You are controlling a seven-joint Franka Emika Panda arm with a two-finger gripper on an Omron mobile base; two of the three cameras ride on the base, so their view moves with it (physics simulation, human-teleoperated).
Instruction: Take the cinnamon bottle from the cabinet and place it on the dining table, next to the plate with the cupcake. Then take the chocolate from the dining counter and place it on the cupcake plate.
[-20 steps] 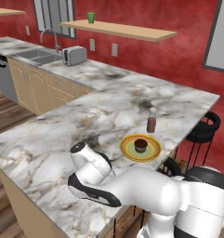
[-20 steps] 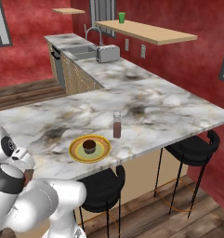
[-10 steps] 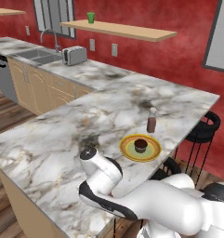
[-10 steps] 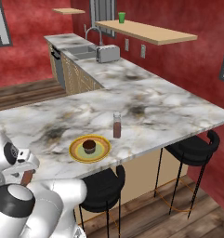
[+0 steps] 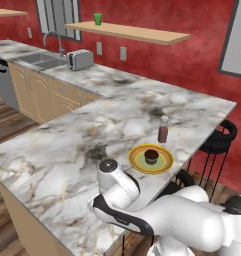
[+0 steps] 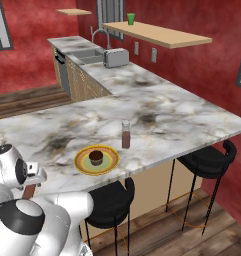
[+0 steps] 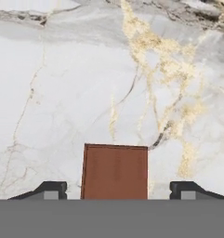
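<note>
Hand view: chocolate [image 7: 115,171] between pincer [image 7: 118,190] tips, gaps either side.

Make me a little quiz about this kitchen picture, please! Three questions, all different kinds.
1. True or false: the cupcake sits on the plate.
2. What stands right beside the plate? A) toaster B) bottle C) green cup
3. Fill in: in the hand view, the chocolate lies flat on the ____ between the gripper's two fingertips.

Key: 1 true. 2 B, the bottle. 3 counter.
</note>
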